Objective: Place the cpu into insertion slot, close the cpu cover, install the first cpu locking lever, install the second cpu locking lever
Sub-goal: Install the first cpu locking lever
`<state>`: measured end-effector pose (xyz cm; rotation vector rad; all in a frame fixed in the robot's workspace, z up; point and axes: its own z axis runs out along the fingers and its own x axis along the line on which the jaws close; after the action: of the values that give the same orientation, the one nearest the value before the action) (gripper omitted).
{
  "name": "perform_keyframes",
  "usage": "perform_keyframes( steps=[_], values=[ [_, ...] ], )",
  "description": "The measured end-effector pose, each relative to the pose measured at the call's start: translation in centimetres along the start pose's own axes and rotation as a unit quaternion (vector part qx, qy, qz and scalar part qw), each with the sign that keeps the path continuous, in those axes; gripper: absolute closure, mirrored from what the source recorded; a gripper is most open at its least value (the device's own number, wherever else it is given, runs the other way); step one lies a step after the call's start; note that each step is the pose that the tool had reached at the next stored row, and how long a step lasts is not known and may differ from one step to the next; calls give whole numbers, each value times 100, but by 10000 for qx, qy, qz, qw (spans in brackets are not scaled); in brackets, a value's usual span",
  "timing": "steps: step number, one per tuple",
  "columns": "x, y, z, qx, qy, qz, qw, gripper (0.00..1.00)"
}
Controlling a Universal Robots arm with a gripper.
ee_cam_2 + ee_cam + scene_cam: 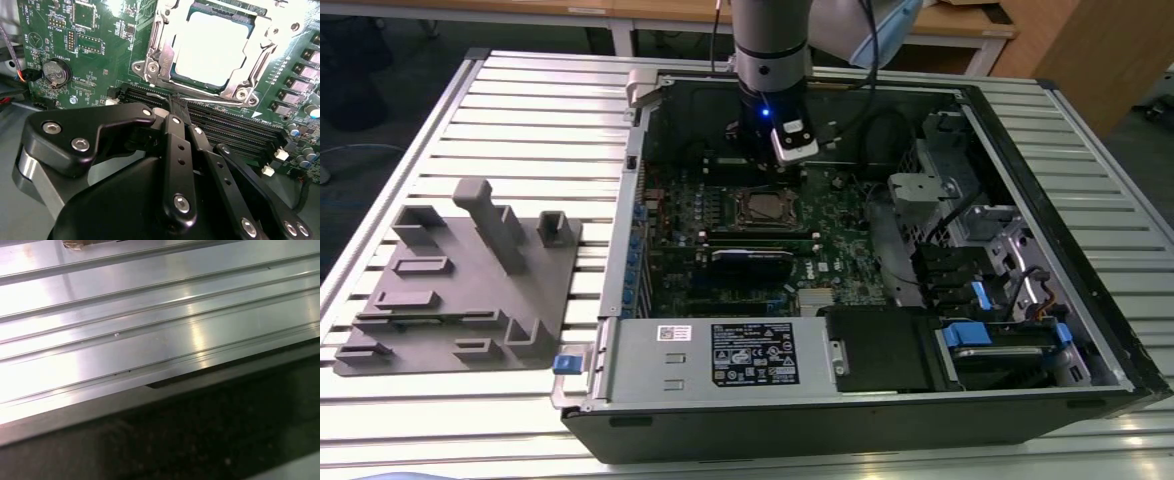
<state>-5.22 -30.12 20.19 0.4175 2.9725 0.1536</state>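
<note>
I'm hovering black end effector (176,102), pinched narrow and empty, just beside silvery square-frame cpu cover (161,50) lying over pale grey square cpu (212,47). Judging: keeping tips together, descending slowly, pressing squarely.

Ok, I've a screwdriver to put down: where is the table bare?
Bare: the slatted aluminium table around the grey plastic fixture, widest on its far side. Crowded: the open black computer case, gripper over its green motherboard.

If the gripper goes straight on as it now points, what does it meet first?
Probably the black memory slots beside the cpu cover; depth is unclear, so the gripper might touch the cover's edge.
</note>
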Motion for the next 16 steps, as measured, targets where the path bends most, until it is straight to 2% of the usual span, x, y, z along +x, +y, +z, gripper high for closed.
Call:
perform_keyframes(
  steps=[11, 16],
  values=[
    [14, 7, 20, -8, -29, 0, 10000, 89],
    [33, 12, 19, -16, -55, -3, 10000, 89]
  ],
)
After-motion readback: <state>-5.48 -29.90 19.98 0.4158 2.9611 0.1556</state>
